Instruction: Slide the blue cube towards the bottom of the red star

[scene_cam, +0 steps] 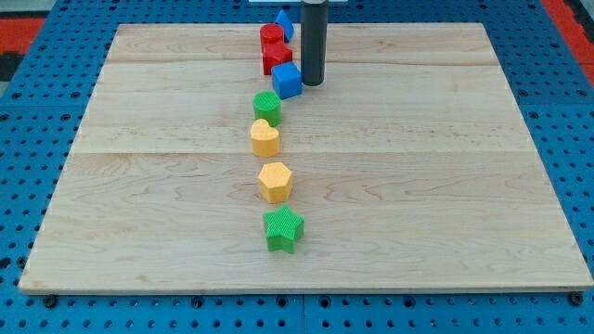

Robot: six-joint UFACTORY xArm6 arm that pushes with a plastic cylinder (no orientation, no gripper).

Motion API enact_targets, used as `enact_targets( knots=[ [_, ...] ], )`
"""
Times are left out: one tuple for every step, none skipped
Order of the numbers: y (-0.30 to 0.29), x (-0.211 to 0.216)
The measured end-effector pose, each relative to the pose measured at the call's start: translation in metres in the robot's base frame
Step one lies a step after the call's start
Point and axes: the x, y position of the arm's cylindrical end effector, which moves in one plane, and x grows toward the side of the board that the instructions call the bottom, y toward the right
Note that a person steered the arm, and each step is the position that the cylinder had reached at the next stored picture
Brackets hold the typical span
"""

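Note:
The blue cube (287, 80) sits near the view's top centre. The red star (276, 58) lies just above and left of it, touching or nearly touching. My tip (312, 83) is right beside the blue cube, on its right side. The dark rod rises from there to the view's top edge.
A red block (271, 36) and a second blue block (284, 23) lie above the red star. Below the blue cube runs a column: a green block (267, 107), a yellow heart (264, 138), a yellow hexagon (275, 182) and a green star (284, 229). The wooden board (445, 186) rests on blue pegboard.

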Motion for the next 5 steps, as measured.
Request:
enact_targets(
  knots=[
    [-0.002, 0.0],
    [-0.008, 0.002],
    [-0.017, 0.002],
    [-0.015, 0.002],
    [0.016, -0.017]
  ],
)
